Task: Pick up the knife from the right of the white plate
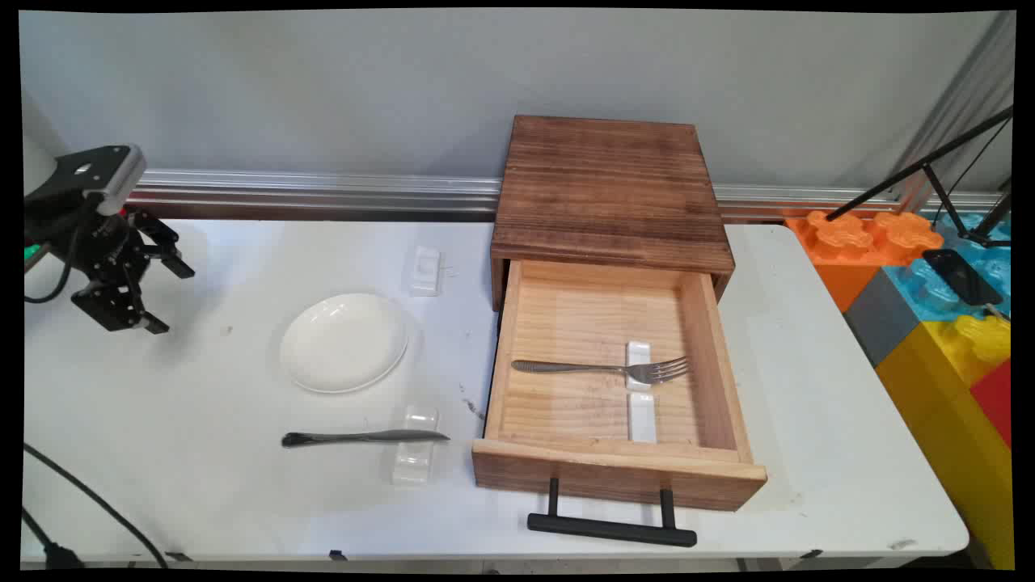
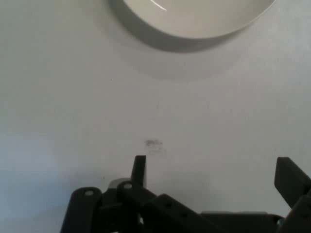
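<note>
a: where's the arm?

b: far left of the white table (image 1: 202,485), raised above the surface. the gripper (image 1: 170,295) points almost straight down, fingers (image 2: 139,170) spread wide with nothing between them. bare tabletop lies under it.

a: closest object?

b: the white plate (image 1: 344,341), to the gripper's right and well apart from it. in the hand view the plate's rim (image 2: 194,22) sits at the top edge, empty.

a: the containers?

b: a wooden drawer box (image 1: 606,190) stands at the back of the table with its drawer (image 1: 614,469) pulled out, black handle (image 1: 611,529) toward the near edge. inside, a fork (image 1: 602,369) lies crosswise, tines to the right, its neck resting on a white rest (image 1: 641,400) that lies lengthwise.

a: elsewhere on the table?

b: a knife (image 1: 364,437) in front of the plate, blade tip on a second white rest (image 1: 414,457). a third white rest (image 1: 424,270) lies behind the plate, beside the box.
</note>
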`<state>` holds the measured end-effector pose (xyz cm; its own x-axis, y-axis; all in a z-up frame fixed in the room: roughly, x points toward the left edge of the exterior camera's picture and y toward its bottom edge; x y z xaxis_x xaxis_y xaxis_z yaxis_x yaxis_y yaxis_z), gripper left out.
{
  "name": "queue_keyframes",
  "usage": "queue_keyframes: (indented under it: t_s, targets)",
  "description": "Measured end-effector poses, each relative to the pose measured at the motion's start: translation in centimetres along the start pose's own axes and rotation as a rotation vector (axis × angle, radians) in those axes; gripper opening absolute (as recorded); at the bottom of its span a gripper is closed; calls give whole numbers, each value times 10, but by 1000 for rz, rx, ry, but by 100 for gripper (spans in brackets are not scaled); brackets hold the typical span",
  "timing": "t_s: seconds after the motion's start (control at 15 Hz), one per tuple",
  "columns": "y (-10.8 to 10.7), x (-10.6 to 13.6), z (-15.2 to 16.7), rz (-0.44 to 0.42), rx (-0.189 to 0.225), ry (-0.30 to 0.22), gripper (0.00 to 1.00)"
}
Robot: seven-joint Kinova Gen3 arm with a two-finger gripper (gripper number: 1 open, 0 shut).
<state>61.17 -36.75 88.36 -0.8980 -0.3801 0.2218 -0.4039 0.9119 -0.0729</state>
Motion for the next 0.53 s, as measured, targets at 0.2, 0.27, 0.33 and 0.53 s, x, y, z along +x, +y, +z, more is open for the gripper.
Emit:
queue_keyframes:
  t_s: [0.2,0.27,0.33,0.53]
  targets:
    - [9,8,2,-14,-7,33,100]
    - [12,10,3,-17,-10,39,100]
    - [26,22,5,-32,-23,65,100]
    - [51,50,11,-52,-48,114,100]
